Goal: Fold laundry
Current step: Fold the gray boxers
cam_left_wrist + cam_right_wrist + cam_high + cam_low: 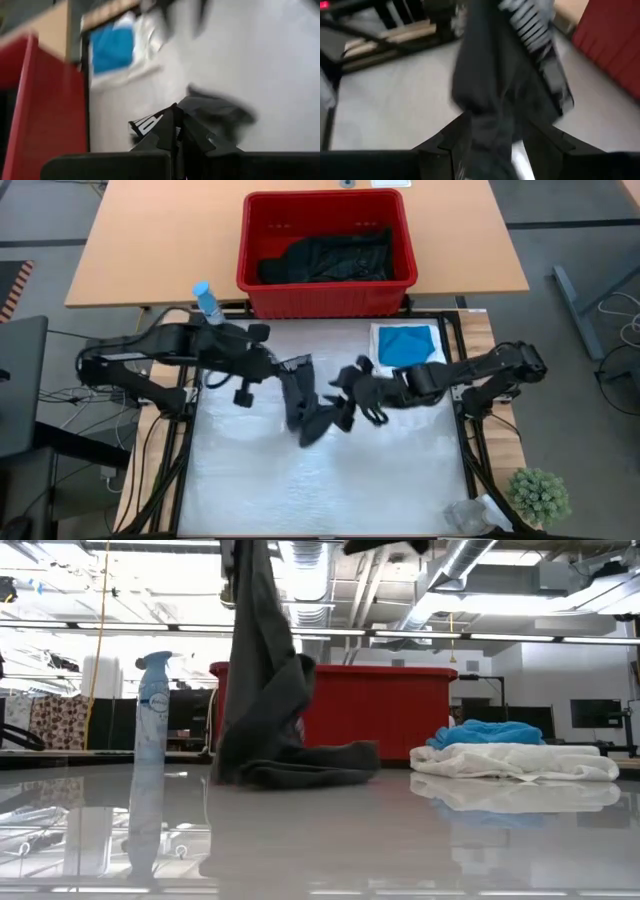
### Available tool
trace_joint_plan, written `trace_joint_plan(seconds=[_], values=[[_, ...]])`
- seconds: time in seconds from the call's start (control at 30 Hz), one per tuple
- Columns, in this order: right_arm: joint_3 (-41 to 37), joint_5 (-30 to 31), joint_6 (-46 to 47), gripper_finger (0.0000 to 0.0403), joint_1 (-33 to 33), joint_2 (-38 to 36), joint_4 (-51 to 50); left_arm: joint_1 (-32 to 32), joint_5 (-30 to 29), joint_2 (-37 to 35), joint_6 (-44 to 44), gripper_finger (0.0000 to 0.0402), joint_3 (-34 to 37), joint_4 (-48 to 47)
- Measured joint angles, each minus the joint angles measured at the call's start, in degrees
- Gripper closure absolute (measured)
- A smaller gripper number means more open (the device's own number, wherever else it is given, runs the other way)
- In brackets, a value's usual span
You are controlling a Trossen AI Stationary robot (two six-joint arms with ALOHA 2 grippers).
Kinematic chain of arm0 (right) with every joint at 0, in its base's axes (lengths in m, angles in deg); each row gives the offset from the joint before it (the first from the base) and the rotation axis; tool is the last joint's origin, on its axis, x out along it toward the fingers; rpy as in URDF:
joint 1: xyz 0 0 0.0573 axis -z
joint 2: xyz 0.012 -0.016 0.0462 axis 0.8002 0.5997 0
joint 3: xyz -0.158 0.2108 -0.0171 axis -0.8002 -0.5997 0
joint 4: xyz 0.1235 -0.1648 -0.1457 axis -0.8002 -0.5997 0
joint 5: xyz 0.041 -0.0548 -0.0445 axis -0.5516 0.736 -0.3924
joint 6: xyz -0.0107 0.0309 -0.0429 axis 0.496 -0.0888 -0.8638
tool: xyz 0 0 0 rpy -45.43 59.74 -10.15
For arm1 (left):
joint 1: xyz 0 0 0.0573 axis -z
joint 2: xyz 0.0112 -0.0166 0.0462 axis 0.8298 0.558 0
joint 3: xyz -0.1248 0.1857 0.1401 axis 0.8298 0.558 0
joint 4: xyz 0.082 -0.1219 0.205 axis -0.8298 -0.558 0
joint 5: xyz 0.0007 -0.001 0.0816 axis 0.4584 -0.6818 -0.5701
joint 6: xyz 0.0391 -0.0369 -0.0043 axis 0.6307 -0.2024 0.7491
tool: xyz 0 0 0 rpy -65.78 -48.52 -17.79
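My left gripper is raised above the middle of the white table and is shut on a dark grey garment. The garment hangs down in a long bunch. My right gripper hovers close beside it on the right with its fingers apart. In the right wrist view the hanging cloth shows just beyond the gap between them, and in the low view nothing hangs from that gripper. A small teal garment lies folded on a folded white one at the far right of the table. My left gripper pinches the dark grey garment at its upper end between its two shut fingers, which slant down from the table's left. The cloth is bunched, and I cannot tell how many layers it has. The garment hangs slack below the fingers, and its lower end lies heaped on the table.
A red slotted basket holding black clothes stands beyond the table's far edge. A blue-capped spray bottle stands at the far left. A small green plant and a clear plastic object sit at the near right corner.
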Motion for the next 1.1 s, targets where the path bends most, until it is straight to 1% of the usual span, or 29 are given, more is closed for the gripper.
trace_joint_plan(seconds=[0.1, 0.17, 0.2, 0.33, 0.43, 0.5, 0.57, 0.73, 0.8, 0.93, 1.1], values=[[0.0, -0.1, -5.4, 0.0210, 3.4, 0.0, 3.6, 3.2, 4.2, -1.4, 0.9, 0.0400, -2.3, -0.1], [0.0, -2.5, -7.9, 0.0210, 6.1, 0.0, 5.0, 5.2, 7.4, -2.0, 1.0, 0.0398, -3.5, -0.9], [0.0, -4.9, -8.6, 0.0210, 7.6, 0.0, 5.5, 6.2, 8.3, -2.0, 1.0, 0.0396, -3.9, -2.1], [0.1, -18.9, -14.5, 0.0210, 12.5, 1.5, 7.8, 9.8, 8.7, -1.8, 1.0, 0.0390, -4.0, -7.0], [0.0, -27.2, -21.7, 0.0210, 14.0, 3.5, 7.0, 11.9, 8.1, -1.7, 0.5, 0.0390, -4.1, -10.9], [0.0, -30.1, -24.8, 0.0210, 14.5, 4.9, 6.8, 13.3, 7.4, -1.7, -0.1, 0.0392, -4.1, -13.7], [0.1, -32.1, -26.0, 0.0210, 14.7, 6.7, 6.9, 14.5, 6.7, -1.6, -0.6, 0.0394, -4.1, -15.5], [0.0, -38.7, -26.5, 0.0210, 13.6, 13.6, 8.1, 17.4, 5.1, -1.6, -0.6, 0.0400, -4.1, -17.9], [0.0, -41.3, -26.4, 0.0210, 13.1, 16.6, 10.6, 18.5, 4.0, -1.7, -0.6, 0.0399, -4.1, -18.0], [0.0, -42.9, -25.6, 0.0210, 12.1, 22.1, 16.4, 19.8, 1.6, -1.8, -0.7, 0.0399, -4.1, -18.4], [0.0, -47.3, -24.1, 0.0210, 12.1, 27.0, 22.0, 20.3, -0.6, -1.8, -3.4, 0.0399, -4.1, -19.4]])
